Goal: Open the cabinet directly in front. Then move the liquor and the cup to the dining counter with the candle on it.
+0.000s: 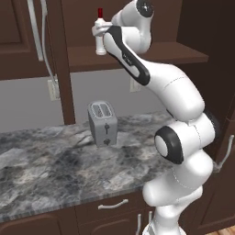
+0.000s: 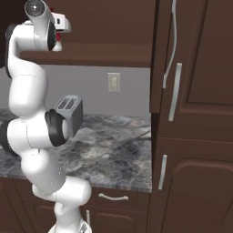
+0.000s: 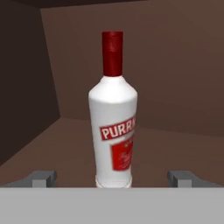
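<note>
Liquor (image 3: pixel 113 118): slim white bottle, red cap, red label, upright on cabinet (image 3: pixel 175 65) shelf. Fingers (image 3: pixel 43 178) spread wide either side, gripping nothing.

liquor (image 3: pixel 113 118) upright inside cabinet (image 3: pixel 183 87)

grey wall (image 1: pixel 27 105), marbled counter (image 1: pixel 55 170), toaster (image 1: pixel 103 123)
</note>
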